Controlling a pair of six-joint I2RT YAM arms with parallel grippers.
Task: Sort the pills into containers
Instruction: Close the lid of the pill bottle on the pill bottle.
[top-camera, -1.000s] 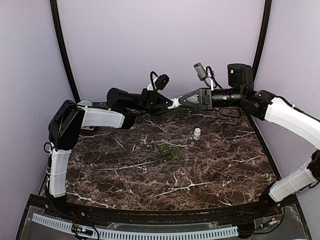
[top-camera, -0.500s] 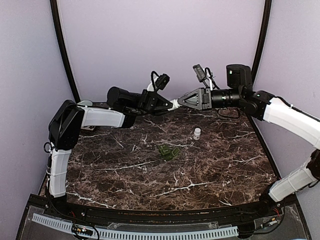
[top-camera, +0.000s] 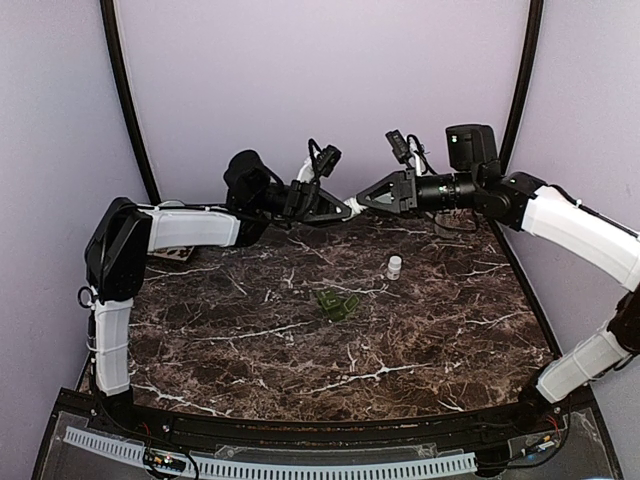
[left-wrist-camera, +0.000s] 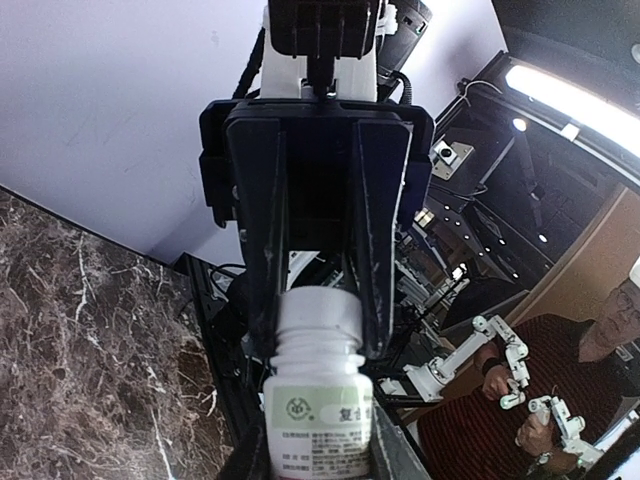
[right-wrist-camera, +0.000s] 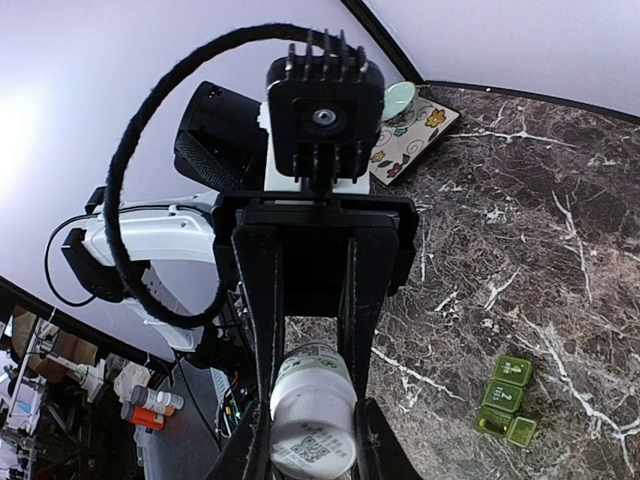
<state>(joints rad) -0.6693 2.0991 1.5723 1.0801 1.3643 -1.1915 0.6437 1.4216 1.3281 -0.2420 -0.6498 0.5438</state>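
Above the far edge of the worktop (top-camera: 300, 360), about midway along it, the two arms meet nose to nose in the air. The left arm (top-camera: 190, 230) reaches in from the near left corner and the right arm (top-camera: 580, 230) from the near right. Between them they carry one white pill bottle (left-wrist-camera: 318, 410), lying roughly level and well clear of the marble.

The left gripper (top-camera: 338, 208) is clenched on the cap and neck. The right gripper (top-camera: 362, 204) is clenched on the other end of the bottle, at its labelled body as the left wrist view shows it.

This looks like the opening step: one hand steadying the bottle, the other working the cap. No pills can be seen anywhere in these views, so the sorting itself seems not yet begun. The next move probably calls for a twist of one wrist against the other. The bottle's mouth should be tipped upward before the cap parts, or the pills may spill over the far edge.

Near the worktop's middle lies the green pill organiser (top-camera: 337, 303), its target. A small white container (top-camera: 394, 266) stands just beside it, toward the far right. A patterned tray (right-wrist-camera: 415, 128) sits at the far left corner. The near half of the worktop offers plenty of room for lowering and pouring.
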